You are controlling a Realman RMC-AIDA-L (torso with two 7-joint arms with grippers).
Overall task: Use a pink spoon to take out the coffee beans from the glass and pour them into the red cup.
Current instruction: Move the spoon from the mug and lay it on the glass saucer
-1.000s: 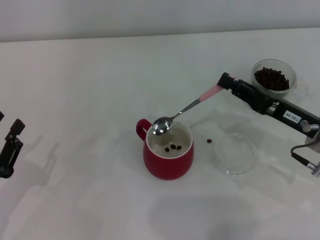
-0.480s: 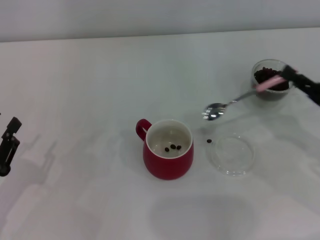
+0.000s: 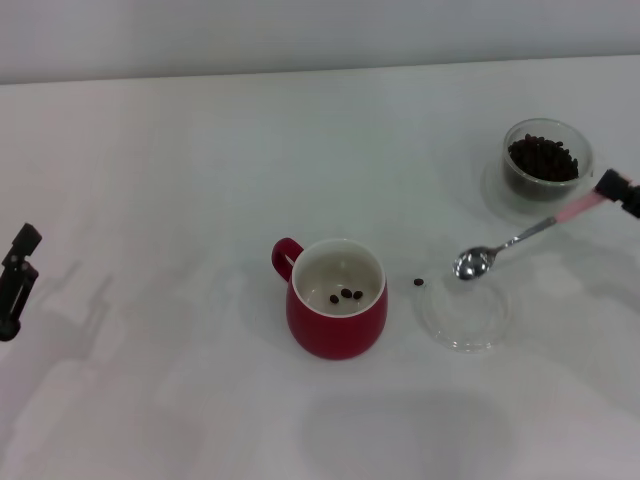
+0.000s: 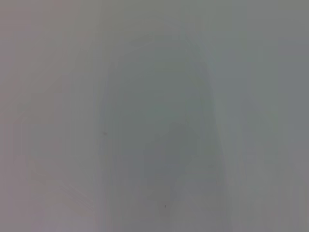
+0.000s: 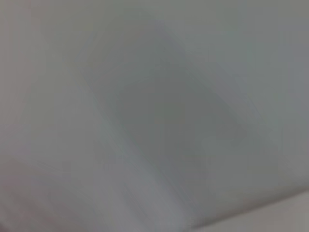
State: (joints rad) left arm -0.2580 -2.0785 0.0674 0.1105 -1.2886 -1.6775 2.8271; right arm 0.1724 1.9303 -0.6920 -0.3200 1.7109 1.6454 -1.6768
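Observation:
In the head view the red cup (image 3: 338, 300) stands at the middle of the table with three coffee beans (image 3: 346, 295) on its white bottom. The glass (image 3: 547, 165), full of dark beans, stands at the far right. My right gripper (image 3: 622, 192) is at the right edge, shut on the pink handle of the pink spoon (image 3: 515, 241). The spoon's empty metal bowl hangs just above the far rim of the clear saucer (image 3: 465, 308). One loose bean (image 3: 419, 282) lies on the table between cup and saucer. My left gripper (image 3: 15, 280) is parked at the left edge.
The white table (image 3: 180, 180) reaches back to a pale wall. Both wrist views show only blurred grey surface.
My right arm has pulled back to the right, carrying the spoon from over the red cup to above the saucer's far rim. The left gripper has barely moved.

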